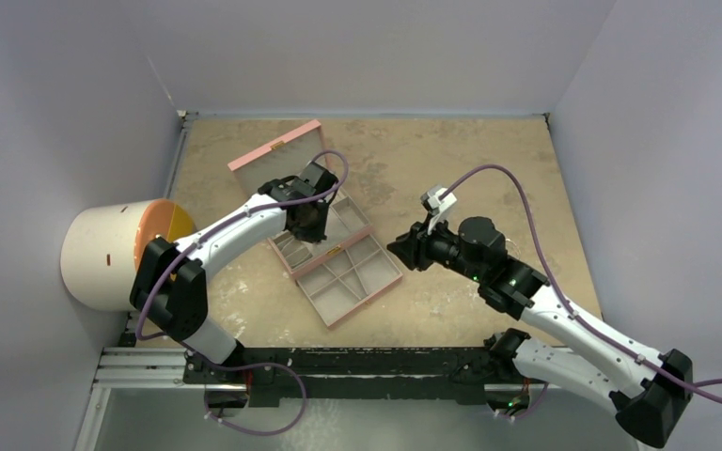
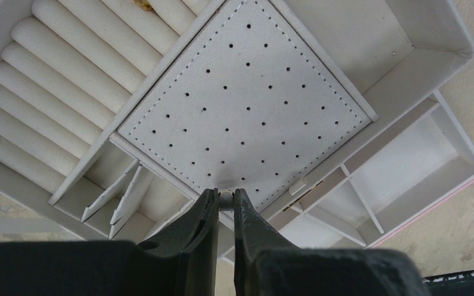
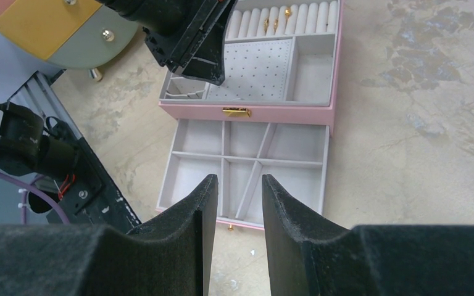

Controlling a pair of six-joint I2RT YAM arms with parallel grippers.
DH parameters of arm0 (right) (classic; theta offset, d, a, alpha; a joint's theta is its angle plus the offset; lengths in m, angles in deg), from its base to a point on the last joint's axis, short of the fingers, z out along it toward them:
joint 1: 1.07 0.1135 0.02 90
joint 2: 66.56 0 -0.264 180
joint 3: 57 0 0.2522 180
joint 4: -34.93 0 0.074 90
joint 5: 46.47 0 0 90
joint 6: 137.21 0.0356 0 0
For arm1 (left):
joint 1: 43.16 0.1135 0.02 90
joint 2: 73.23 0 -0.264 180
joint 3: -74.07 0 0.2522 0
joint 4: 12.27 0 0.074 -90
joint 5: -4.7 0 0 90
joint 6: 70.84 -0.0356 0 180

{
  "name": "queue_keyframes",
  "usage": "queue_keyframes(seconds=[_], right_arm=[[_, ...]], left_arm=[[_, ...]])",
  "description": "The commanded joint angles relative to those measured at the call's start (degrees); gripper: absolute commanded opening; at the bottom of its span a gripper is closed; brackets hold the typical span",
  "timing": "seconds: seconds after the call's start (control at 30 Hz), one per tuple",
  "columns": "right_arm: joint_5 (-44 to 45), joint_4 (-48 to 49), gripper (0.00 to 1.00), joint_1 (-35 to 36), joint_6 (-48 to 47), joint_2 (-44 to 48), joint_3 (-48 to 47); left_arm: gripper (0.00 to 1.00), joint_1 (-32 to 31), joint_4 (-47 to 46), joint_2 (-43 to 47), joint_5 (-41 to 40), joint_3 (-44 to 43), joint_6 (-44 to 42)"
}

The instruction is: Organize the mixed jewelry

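The pink jewelry box (image 1: pixel 289 259) lies open mid-table, its lid (image 1: pixel 277 155) tipped back and its divided drawer (image 3: pixel 188 165) pulled out. My left gripper (image 2: pixel 225 198) hangs over the box's perforated pad (image 2: pixel 247 98), at the pad's near corner. It is shut on a small pale round piece of jewelry (image 2: pixel 226 202), pinched at the fingertips. Gold rings (image 3: pixel 270 24) sit in the padded ring rolls (image 2: pixel 49 68). My right gripper (image 3: pixel 239 185) stands open and holds nothing, to the right of the drawer and above the table. From above, my left gripper (image 1: pixel 308 225) covers part of the box's top tray.
A white drum-shaped container (image 1: pixel 113 249) with an orange and yellow face lies at the left wall. The black mounting rail (image 1: pixel 338 362) runs along the near edge. Walls close the table at the back and both sides. A small gold knob (image 3: pixel 229 227) sticks out of the drawer's front.
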Motion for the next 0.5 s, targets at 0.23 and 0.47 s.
queue_keyframes(seconds=[0.23, 0.47], right_arm=[[-0.9, 2.5, 0.35, 0.0, 0.8, -0.1, 0.3], [-0.7, 2.4, 0.35, 0.0, 0.8, 0.0, 0.2]], left_arm=[[0.00, 0.0, -0.4, 2.1, -0.1, 0.8, -0.7], [0.00, -0.1, -0.4, 2.0, -0.3, 1.1, -0.9]])
